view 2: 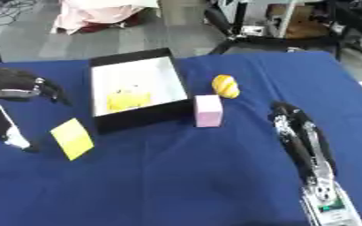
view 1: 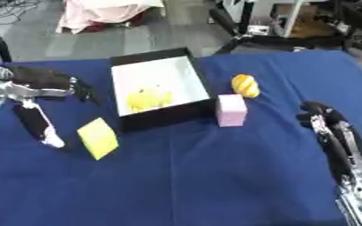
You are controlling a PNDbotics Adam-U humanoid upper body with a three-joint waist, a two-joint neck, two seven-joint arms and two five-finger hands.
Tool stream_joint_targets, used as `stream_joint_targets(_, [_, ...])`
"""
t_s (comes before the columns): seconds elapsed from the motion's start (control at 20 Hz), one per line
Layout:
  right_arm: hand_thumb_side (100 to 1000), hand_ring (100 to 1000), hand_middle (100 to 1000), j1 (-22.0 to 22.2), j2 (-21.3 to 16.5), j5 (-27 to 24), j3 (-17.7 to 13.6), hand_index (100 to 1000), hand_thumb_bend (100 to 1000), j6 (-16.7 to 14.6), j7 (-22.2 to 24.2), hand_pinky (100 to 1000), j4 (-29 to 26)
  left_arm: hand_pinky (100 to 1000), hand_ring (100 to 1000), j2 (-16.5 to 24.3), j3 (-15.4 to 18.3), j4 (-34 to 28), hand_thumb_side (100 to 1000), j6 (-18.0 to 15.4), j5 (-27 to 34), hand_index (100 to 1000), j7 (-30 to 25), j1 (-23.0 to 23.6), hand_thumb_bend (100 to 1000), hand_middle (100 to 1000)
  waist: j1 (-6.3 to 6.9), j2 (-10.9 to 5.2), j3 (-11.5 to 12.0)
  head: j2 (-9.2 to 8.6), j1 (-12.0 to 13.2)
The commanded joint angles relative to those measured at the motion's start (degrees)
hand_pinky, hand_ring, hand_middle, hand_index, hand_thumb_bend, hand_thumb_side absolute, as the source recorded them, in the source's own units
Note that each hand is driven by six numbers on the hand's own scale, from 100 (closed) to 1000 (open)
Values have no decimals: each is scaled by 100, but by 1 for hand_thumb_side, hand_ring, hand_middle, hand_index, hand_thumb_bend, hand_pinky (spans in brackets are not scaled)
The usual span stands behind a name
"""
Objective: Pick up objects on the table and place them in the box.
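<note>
Left hand (view 1: 41, 88) is hovering with fingers spread, holding nothing, near the yellow block (view 1: 97, 137). Right hand (view 2: 296, 132) is hovering open. Box (view 1: 202, 79) is holding a yellow item (view 1: 148, 98); pink block (view 1: 231, 110) and yellow fruit (view 1: 245, 85) are lying beside it on the bench (view 1: 215, 176).

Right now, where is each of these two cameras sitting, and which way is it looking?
Left eye view: in the head, looking down at the blue cloth table; left hand open at left edge, right hand at right.
Right eye view: beside it, same downward look.
Both share the black white-lined box, yellow flat block, pink cube and yellow-orange oval thing.
</note>
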Motion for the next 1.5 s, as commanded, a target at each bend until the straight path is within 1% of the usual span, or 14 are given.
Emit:
stream_joint_targets(0.05, [707,740,743,-46,-113,6,-23,786,100,-3,10,787,-46,856,780,-55,31,255,362,-759,-314,912,-396,-162,624,811,37,-125,-9,-9,-17])
stream_joint_targets(0.4, [708,740,743,-55,-103,0,-16,785,100,-3,20,787,-47,852,776,-321,72,761,358,-999,-678,909,-150,-199,623,808,21,-123,-2,-9,-27])
stream_joint_targets(0.7, [708,740,742,-64,-97,-3,-10,785,100,-2,26,787,-46,850,774,-526,79,1003,345,-1096,-834,908,-2,-226,602,806,6,-119,-3,-9,-25])
stream_joint_targets(1.0, [708,740,742,-74,-88,-8,-3,785,100,-3,38,787,-44,849,771,-744,22,1223,321,-1238,-1018,899,-137,-301,573,801,-7,-116,-19,-9,-14])
stream_joint_targets(1.2, [710,740,742,-75,-83,-11,-4,785,100,-2,36,787,-41,841,757,-825,38,1357,275,-1299,-1106,881,-231,-319,524,782,-4,-113,-36,-9,-8])
stream_joint_targets(1.4, [710,739,742,-77,-76,-9,-5,785,100,-5,38,787,-38,819,721,-867,49,1433,230,-1338,-1132,843,-274,-315,471,738,1,-111,-52,-9,-8])
stream_joint_targets(1.5, [709,739,742,-77,-77,-9,-8,785,100,-4,33,787,-37,796,670,-870,58,1440,212,-1337,-1109,793,-292,-314,438,676,1,-111,-56,-9,-9])
